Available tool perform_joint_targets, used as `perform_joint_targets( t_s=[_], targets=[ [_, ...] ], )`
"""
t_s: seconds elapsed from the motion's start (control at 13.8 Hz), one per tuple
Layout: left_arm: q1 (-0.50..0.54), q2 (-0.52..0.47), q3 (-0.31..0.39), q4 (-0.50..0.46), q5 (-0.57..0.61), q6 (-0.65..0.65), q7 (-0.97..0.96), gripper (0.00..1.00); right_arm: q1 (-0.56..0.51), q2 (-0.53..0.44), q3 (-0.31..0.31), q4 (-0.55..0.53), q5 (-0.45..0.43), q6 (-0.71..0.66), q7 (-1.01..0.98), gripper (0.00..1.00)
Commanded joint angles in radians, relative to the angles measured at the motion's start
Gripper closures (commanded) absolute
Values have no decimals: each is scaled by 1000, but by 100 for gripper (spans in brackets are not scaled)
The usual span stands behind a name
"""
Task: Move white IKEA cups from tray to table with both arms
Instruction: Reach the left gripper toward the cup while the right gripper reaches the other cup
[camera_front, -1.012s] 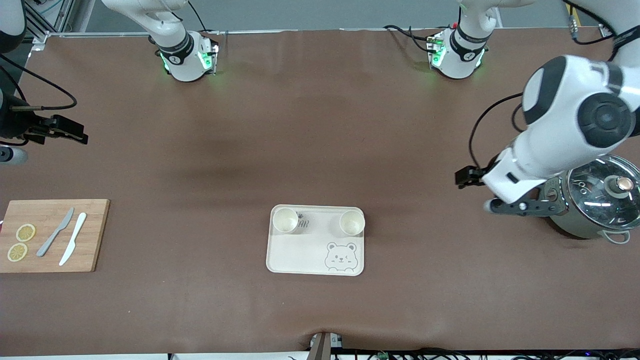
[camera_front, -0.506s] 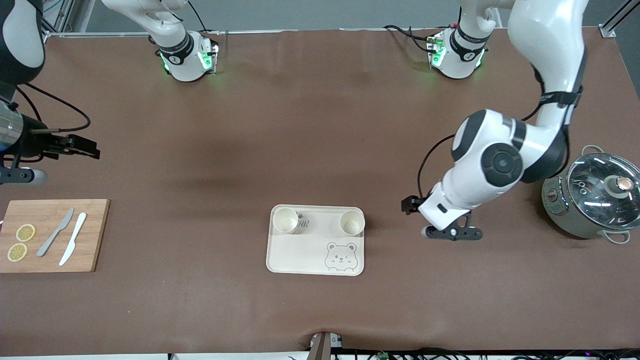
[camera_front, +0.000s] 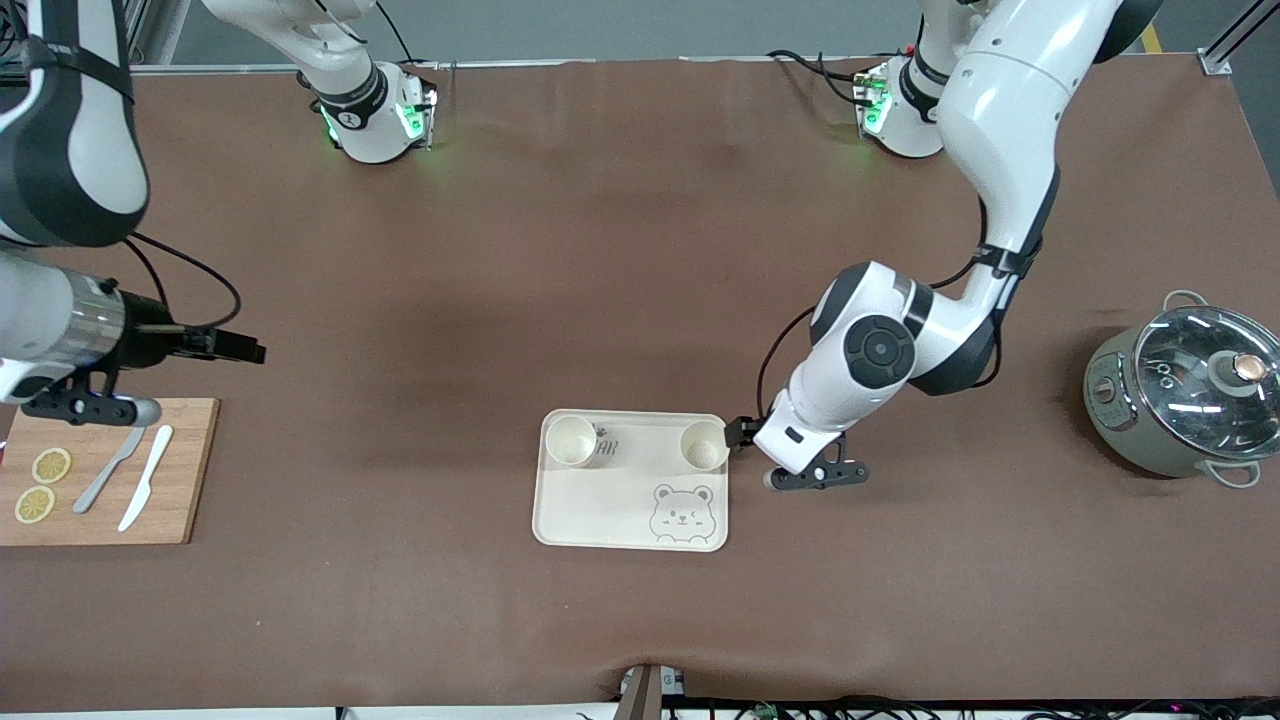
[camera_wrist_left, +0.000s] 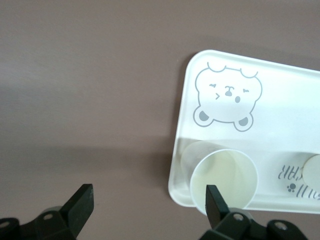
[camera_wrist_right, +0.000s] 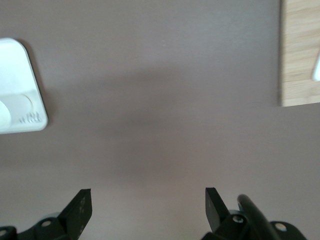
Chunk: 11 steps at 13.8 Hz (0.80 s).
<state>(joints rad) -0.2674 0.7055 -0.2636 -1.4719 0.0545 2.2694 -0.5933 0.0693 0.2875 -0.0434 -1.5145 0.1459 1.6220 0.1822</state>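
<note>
Left claw (camera_wrist_left: 147, 199) spread wide over desk (camera_front: 640, 250) beside bear tray (camera_front: 600, 510), right claw (camera_wrist_right: 147, 202) also released near cutting board (camera_front: 190, 470), two white cups (camera_front: 571, 441) (camera_front: 704, 446) upright on tray's farther corners.

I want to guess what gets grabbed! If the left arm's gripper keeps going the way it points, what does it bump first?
Probably the small cream-white cup on the bear tray at the left arm's end; the open left gripper is still well above the cup.
</note>
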Motion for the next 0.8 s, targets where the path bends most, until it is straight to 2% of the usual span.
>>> perform_joint_targets(
  t_s=[0.0, 0.07, 0.22, 0.43, 0.51, 0.65, 0.72],
  targets=[
    [-33, 32, 9, 18, 4, 16, -19, 22, 59, 50, 0, 19, 35, 41, 129, 0],
    [-44, 48, 9, 18, 1, 21, -20, 26, 70, 65, 0, 19, 49, 53, 163, 0],
    [-49, 71, 9, 18, 2, 33, -34, 29, 87, 90, 0, 17, 104, 81, 200, 0],
    [-59, 100, 9, 18, 5, 62, -34, 38, 133, 120, 0, 17, 112, 145, 281, 0],
    [-64, 106, 10, 18, 5, 65, -34, 48, 148, 137, 0, 19, 113, 177, 307, 0],
    [-64, 111, 10, 18, 5, 65, -34, 87, 197, 176, 2, 19, 113, 248, 386, 0],
    [-65, 111, 9, 18, 4, 65, -34, 100, 223, 192, 2, 19, 113, 286, 414, 0]
  ],
)
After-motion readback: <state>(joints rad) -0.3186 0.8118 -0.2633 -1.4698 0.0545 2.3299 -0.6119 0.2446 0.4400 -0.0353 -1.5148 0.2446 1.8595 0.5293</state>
